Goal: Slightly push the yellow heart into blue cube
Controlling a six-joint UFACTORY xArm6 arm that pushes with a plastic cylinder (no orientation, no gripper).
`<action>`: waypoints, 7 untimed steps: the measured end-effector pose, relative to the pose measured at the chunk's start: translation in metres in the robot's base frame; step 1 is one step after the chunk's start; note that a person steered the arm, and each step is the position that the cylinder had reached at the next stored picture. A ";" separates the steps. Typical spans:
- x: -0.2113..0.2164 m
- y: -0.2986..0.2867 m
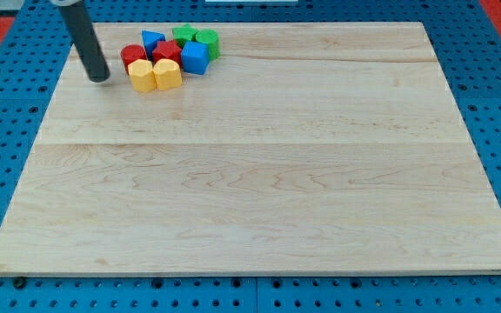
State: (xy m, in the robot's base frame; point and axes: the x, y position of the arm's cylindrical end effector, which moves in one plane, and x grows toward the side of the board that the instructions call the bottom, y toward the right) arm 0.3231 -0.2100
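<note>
My tip [100, 77] rests on the board near the view's top left, just left of a tight cluster of blocks. Two yellow blocks lie side by side at the cluster's bottom edge: a left one [142, 76] and a right one [168, 74]. I cannot tell which of them is the heart. The blue cube [195, 58] sits just up and right of the right yellow block, close to it or touching. My tip stands a short gap left of the left yellow block, apart from it.
A red block [132, 56] and a second red block [168, 51] sit behind the yellow ones. A blue triangular block [152, 41] and two green blocks [183, 36] [206, 43] form the cluster's top row. The wooden board [259, 174] lies on a blue pegboard.
</note>
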 end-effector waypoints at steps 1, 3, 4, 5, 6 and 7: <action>0.005 0.033; 0.016 0.046; 0.050 0.049; 0.049 0.128; 0.029 0.167; 0.018 0.158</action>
State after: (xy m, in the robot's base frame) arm 0.3415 -0.0522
